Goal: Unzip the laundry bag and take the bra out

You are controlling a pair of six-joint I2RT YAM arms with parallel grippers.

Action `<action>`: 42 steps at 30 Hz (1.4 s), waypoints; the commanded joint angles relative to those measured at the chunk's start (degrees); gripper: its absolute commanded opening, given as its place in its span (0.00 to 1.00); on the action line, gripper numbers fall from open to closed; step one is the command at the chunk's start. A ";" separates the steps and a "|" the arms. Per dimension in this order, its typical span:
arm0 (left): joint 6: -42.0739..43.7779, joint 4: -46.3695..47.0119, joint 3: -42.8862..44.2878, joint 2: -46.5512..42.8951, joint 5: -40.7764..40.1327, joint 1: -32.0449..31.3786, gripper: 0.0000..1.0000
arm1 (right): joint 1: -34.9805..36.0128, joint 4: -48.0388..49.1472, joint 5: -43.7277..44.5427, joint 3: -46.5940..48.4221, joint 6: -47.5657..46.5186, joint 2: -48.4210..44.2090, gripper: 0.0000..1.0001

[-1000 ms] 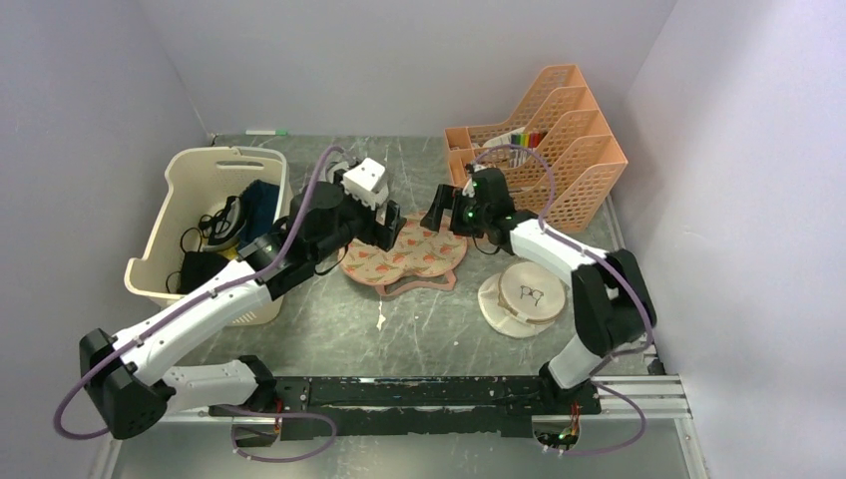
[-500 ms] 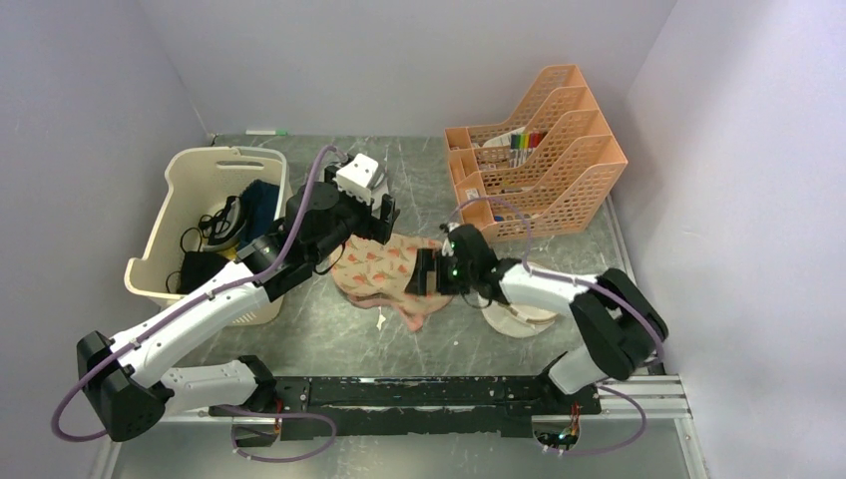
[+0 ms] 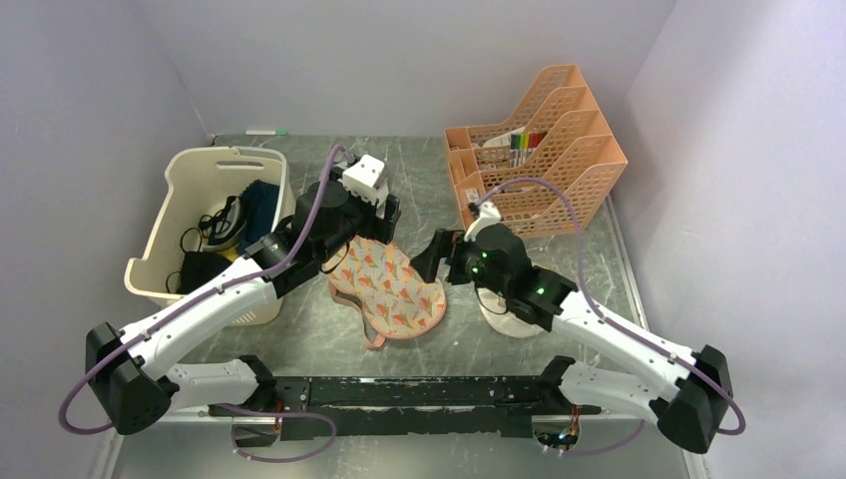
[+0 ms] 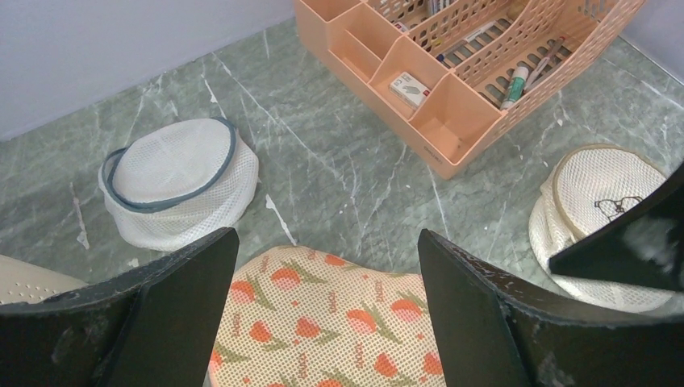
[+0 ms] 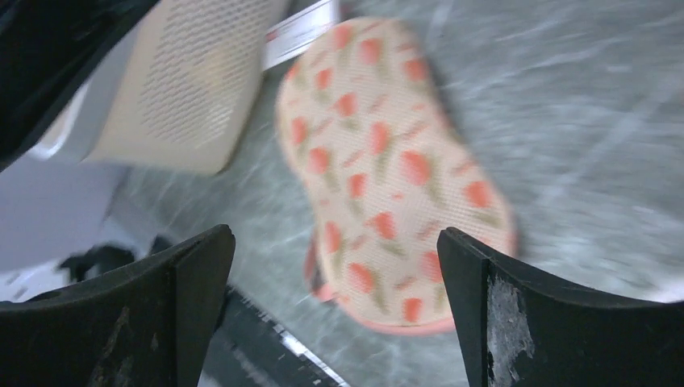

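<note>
On the grey-green marbled surface [image 3: 424,168], the flat peach fabric laundry bag with red-pink floral print [image 3: 391,289] is lying between the cream slotted plastic basket [image 3: 205,162] and the right arm, its pink loop pointing toward the near edge. Above the bag's far lobe the left tool [image 4: 327,238] is hovering, released, its jaws standing wide apart and gripping nothing. Just beside the bag's right edge the right tool [image 3: 435,261] is hanging, likewise released and empty. A round white mesh disc with an eyeglasses drawing [image 4: 601,201] is resting near the orange mesh desk organiser [image 3: 559,170].
</note>
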 commanded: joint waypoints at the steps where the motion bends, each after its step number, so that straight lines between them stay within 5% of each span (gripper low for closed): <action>1: -1.51 0.51 0.22 1.11 0.37 -0.16 0.94 | -1.35 -17.84 21.87 0.96 -1.21 -3.57 1.00; 6: -3.07 -5.69 3.85 4.95 -3.43 -0.12 0.94 | -1.38 -21.66 25.70 -0.96 1.01 -10.87 1.00; 9: -11.46 -13.04 6.30 7.34 -4.20 -0.17 0.94 | -1.34 -22.92 26.55 -1.89 1.21 -14.92 1.00; 14: -28.18 -13.75 -0.97 7.23 -0.28 -0.17 0.94 | -1.35 -24.38 28.82 -3.17 0.44 -18.87 1.00; 18: -33.49 -9.93 -6.11 10.37 0.30 -0.14 0.94 | -1.32 -23.70 28.78 -3.88 -1.44 -19.56 1.00; 22: -32.39 -11.64 -1.29 20.73 0.62 -0.77 0.94 | -1.35 -24.34 29.07 -3.91 -2.67 -19.58 1.00; 27: -29.27 -19.20 10.63 35.86 -8.18 -8.04 0.94 | -1.38 -23.75 27.68 -4.72 -2.20 -22.01 1.00; 31: -25.77 -15.57 14.61 42.63 -6.25 -13.20 0.94 | -1.35 -25.91 28.61 -3.87 -1.06 -24.45 1.00; 37: -14.92 -6.06 13.26 40.76 -4.34 -23.32 0.94 | -1.38 -26.84 30.55 -3.68 0.22 -29.91 1.00; 42: -18.98 -4.23 1.38 27.50 -8.30 -22.67 0.94 | -1.37 -29.83 35.15 -1.93 3.11 -32.59 1.00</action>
